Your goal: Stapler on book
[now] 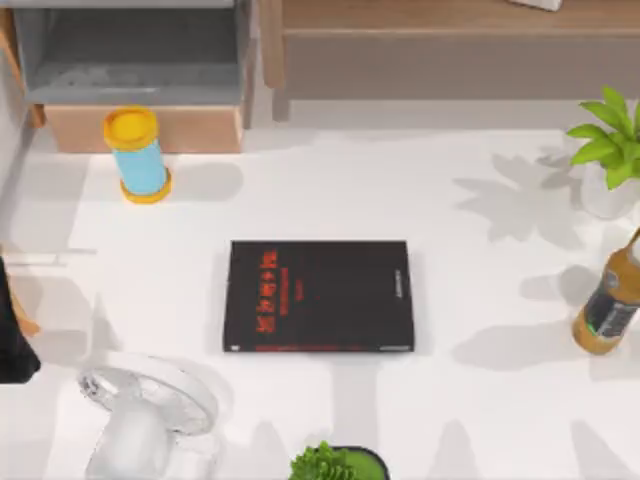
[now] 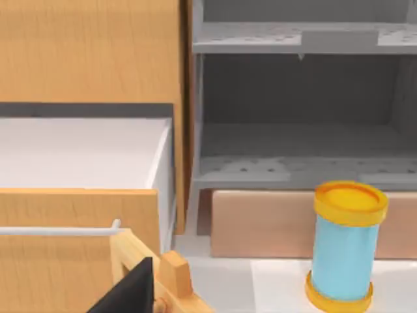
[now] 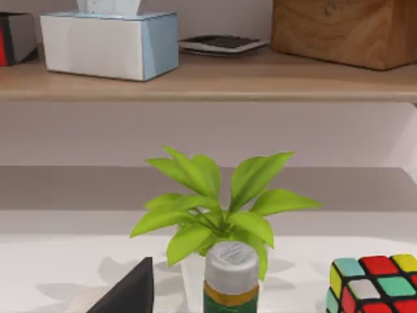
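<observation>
Black-covered book (image 1: 319,296) lies flat at the centre of the white tabletop (image 1: 470,420), red lettering toward its nine-o'clock end, nothing resting on its cover. Toward ten o'clock stands a blue canister (image 1: 137,156) with yellow lid; toward three o'clock a brown bottle (image 1: 606,308), with a potted plant (image 1: 610,150) at two o'clock. A clear fan (image 1: 140,410) occupies seven o'clock. Whether either claw is released or clenched cannot be told.
</observation>
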